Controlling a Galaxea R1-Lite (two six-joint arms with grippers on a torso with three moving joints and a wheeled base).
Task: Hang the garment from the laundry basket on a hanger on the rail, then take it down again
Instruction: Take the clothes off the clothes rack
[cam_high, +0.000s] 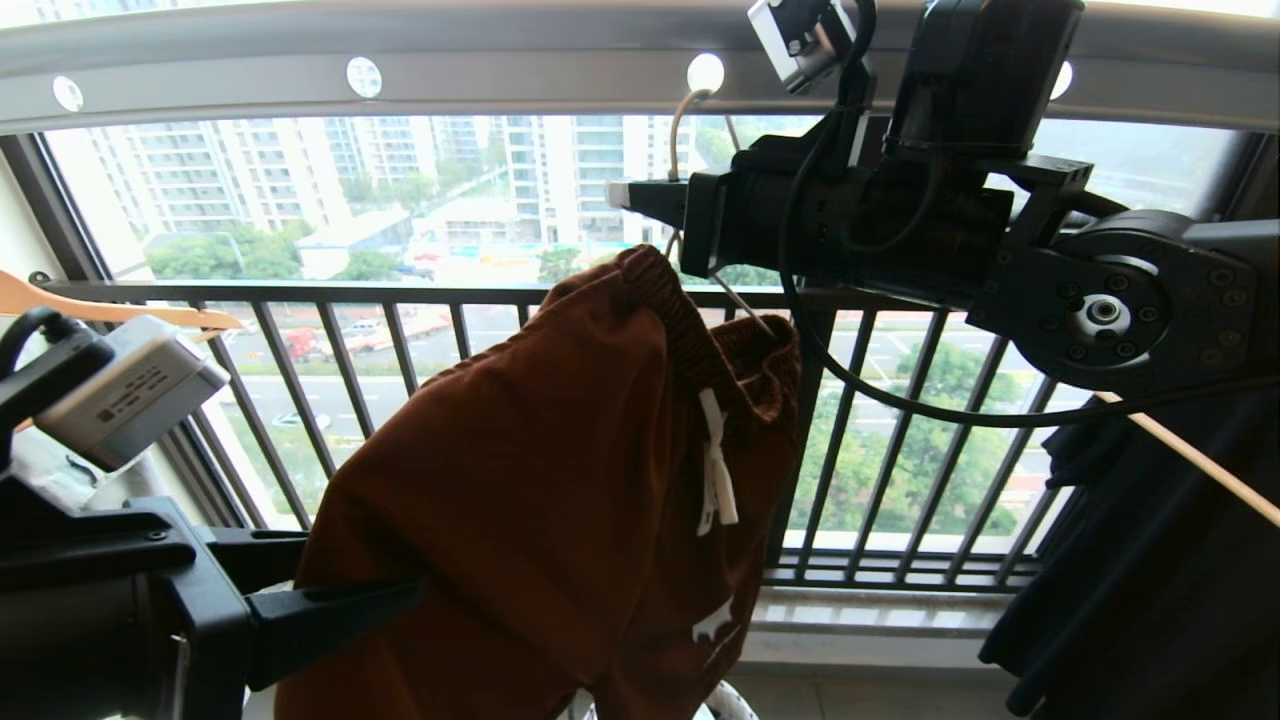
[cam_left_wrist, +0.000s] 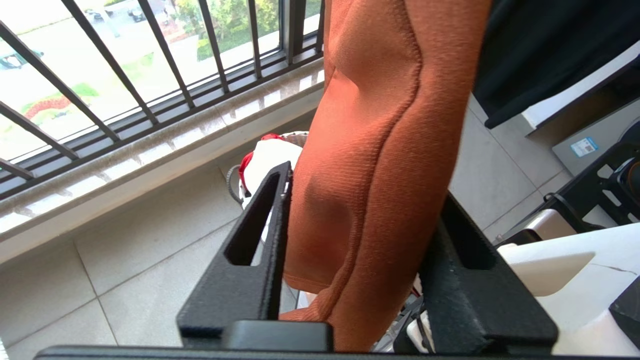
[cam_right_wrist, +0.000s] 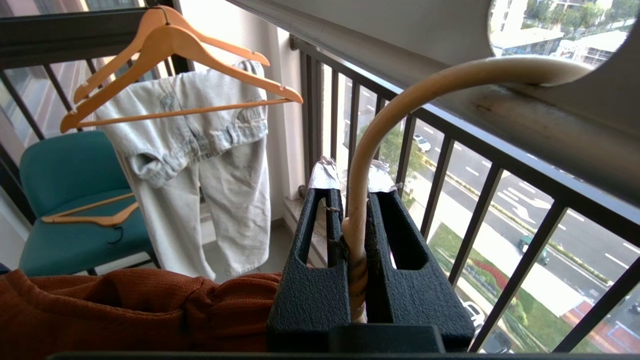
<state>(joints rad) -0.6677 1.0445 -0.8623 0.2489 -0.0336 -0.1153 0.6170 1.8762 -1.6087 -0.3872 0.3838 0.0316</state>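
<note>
Right gripper (cam_right_wrist: 356, 200) clamped on hanger (cam_right_wrist: 400, 100); left gripper (cam_left_wrist: 360, 220) apart around garment (cam_high: 560, 450), white logo unreadable.

Right hand (cam_right_wrist: 356, 195) raised, clamped shut, left hand (cam_left_wrist: 362, 225) low, fingers apart

shorts (cam_high: 520, 450) rust-brown, white drawstring | hanger (cam_right_wrist: 400, 105) cream | rail (cam_high: 500, 60) grey

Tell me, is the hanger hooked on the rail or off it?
On: the hanger hook passes through a hole in the rail.
</note>
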